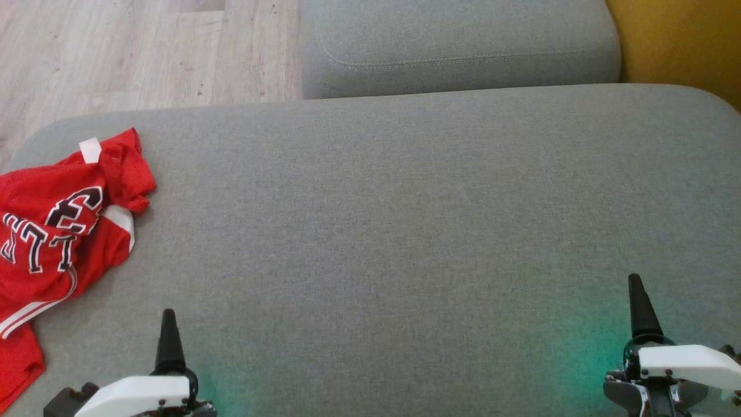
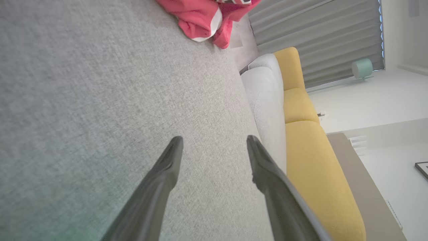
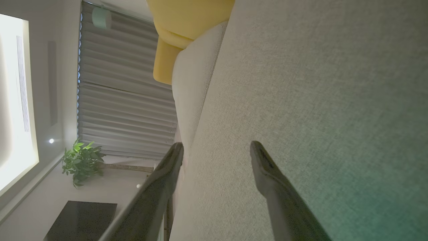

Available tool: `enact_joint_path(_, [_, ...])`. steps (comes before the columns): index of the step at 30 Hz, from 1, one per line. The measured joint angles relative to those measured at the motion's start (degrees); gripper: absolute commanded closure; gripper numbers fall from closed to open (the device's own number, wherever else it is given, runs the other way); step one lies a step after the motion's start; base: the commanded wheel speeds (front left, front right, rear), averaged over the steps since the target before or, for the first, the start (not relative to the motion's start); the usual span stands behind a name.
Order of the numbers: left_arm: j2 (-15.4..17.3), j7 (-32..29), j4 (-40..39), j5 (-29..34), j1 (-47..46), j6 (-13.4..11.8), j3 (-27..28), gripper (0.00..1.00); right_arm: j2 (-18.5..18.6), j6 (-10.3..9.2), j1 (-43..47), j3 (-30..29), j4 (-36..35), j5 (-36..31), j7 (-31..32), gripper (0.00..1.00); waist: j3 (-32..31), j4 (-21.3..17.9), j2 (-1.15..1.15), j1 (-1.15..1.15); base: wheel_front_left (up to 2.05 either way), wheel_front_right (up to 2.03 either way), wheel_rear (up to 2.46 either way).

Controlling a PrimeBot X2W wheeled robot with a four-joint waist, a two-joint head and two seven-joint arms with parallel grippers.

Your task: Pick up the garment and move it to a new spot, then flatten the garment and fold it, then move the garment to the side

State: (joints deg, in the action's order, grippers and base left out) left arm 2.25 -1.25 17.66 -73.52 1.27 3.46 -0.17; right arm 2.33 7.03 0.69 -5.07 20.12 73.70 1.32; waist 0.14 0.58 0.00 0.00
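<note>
Jersey [image 1: 52, 231]: crumpled at cushion's [image 1: 405, 202] left edge.
My left pincer [image 2: 214, 140]: spread, empty.
My right pincer [image 3: 217, 145]: spread, empty.

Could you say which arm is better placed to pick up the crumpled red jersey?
Left. The crumpled red mesh jersey lies at the left edge of the grey fabric cushion, nearer the open left gripper; the open right gripper sits far right.

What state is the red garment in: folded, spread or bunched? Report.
Bunched: the red garment lies crumpled at the left edge of the grey cushion, lettering creased.
</note>
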Motion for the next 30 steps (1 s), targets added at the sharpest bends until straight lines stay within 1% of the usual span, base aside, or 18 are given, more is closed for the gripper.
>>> enact_joint_path(7, [0.18, 1.4, -1.34, 5.65, 0.02, -0.97, -1.12, 0.0, 0.0, 0.0, -0.01, 0.08, -0.41, -5.06, -1.24, 0.0, -0.04, 0.06, 0.0, 0.0, 0.0, 0.0, 0.0])
enact_joint_path(10, [0.22, 1.65, -1.51, 7.21, 0.02, -1.02, -1.62, 0.0, 0.0, 0.0, -0.02, 0.16, -0.6, -6.51, -1.6, 0.0, -0.03, 0.07, 0.0, 0.0, 0.0, 0.0, 0.0])
enact_joint_path(30, [0.93, 4.95, -3.02, 21.69, 0.09, -2.45, -4.33, 0.0, 0.0, 0.0, -0.09, 1.24, -1.25, -21.58, -4.8, 0.0, -0.16, 0.47, 0.0, 0.0, 0.0, 0.0, 0.0])
